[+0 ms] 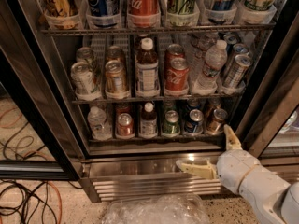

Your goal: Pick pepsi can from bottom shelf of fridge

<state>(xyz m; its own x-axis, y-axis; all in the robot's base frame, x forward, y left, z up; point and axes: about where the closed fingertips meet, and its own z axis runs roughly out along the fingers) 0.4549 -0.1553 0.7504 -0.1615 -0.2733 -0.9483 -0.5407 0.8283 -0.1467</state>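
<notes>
The fridge (42, 101) stands open-fronted with three wire racks of drinks. On the bottom shelf (154, 136), the short blue pepsi can (193, 121) stands in a pale cup holder, between a green can (171, 123) on its left and a brown can (216, 120) on its right. My gripper (210, 153) is in front of the steel base, below and to the right of the pepsi can, apart from it. Its two cream fingers (231, 138) are spread wide and hold nothing.
The bottom shelf also holds a clear bottle (98, 123), a red can (124, 124) and a dark bottle (148, 121). The slatted grille (154, 186) runs below. Clear plastic (156, 210) lies on the floor in front. Cables (23, 197) lie at the left.
</notes>
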